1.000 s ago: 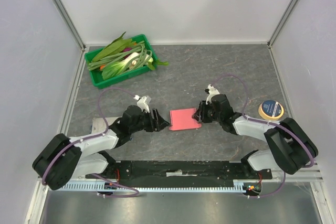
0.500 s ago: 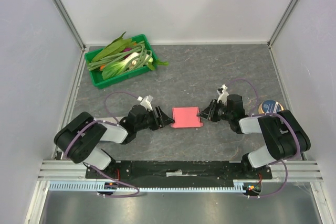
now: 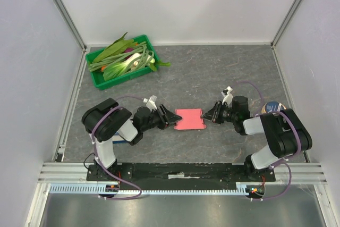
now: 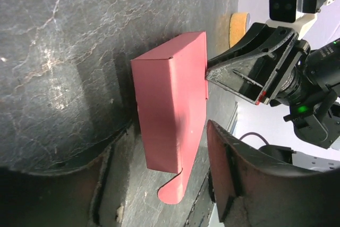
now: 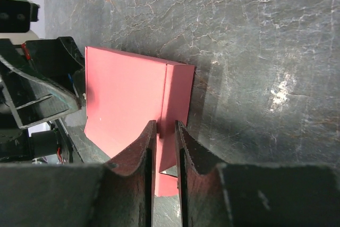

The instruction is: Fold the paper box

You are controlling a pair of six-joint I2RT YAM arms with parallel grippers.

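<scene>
Both my elbows have tucked in closer since a second ago, and my right claw has narrowed. Now the paper box (image 3: pixel 189 119) lies mid-table (image 3: pixel 212 78), broad pink face up. My right gripper (image 3: pixel 206 115) comes in from 3 o'clock, jaws pinching the box's right edge. My left gripper (image 3: pixel 172 119) sits at 9 o'clock, jaws spread wide, the box just ahead. Out at 10 o'clock, well apart, stands the green tray (image 3: pixel 95 77); at 3 o'clock a yellow-rimmed disc (image 3: pixel 273 108) peeks out behind my right arm.
</scene>
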